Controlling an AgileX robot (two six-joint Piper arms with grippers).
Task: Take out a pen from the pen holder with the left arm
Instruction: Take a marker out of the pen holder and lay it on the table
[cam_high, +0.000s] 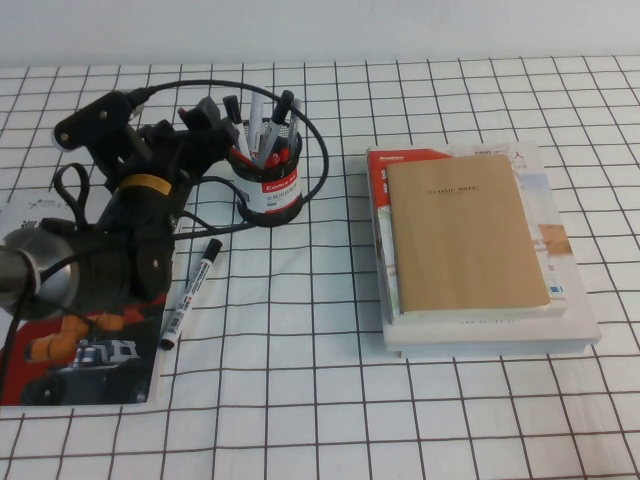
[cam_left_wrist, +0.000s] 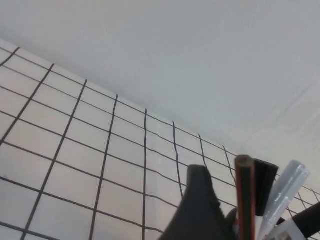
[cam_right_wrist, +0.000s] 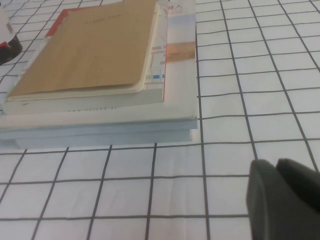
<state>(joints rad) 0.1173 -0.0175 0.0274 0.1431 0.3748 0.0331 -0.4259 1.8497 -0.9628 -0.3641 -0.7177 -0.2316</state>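
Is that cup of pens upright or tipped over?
Upright: the pen holder stands on its base, pens pointing up. The left gripper, open, is at its rim; the right gripper is low near the books.

Right gripper (cam_right_wrist: 278, 170) edge-cropped (wrist view), left gripper (cam_high: 225, 118) tips lost among pens (cam_high: 266, 112)

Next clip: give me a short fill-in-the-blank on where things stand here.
The left gripper, at the black-and-red cylindrical pen holder, is ____.
The black-capped white marker lying flat is ____ the holder, not inside.
The tan notebook lies ____ the white book stack.
The right gripper, near that stack, holds ____.
Missing: open; outside; on; nothing.
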